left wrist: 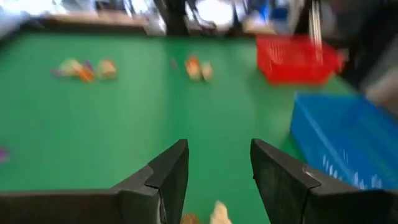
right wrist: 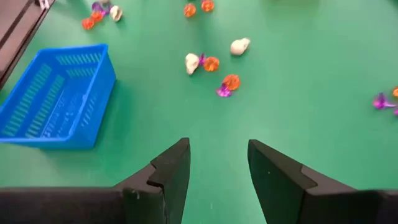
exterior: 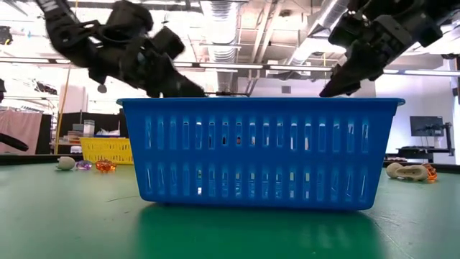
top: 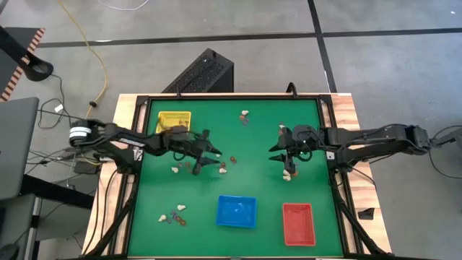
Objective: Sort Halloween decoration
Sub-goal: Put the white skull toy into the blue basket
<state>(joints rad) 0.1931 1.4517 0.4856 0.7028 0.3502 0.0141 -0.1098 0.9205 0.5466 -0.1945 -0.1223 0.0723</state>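
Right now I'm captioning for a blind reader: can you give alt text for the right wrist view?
The right gripper, open and empty, hangs above the green table. Ahead lie scattered whitish, orange and purple trinkets, with the blue tray off to one side.

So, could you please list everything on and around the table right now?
Yellow tray: one, far left corner of the mat.
Blue tray: one, near edge, centre.
Red tray: one, near right.
Trinkets: many, cream, orange and purple, in small clusters over the green mat.
Black box: one, on the floor beyond the table.
Left tool: open, empty, over the left-centre cluster.
Right tool: open, empty, above trinkets right of centre.
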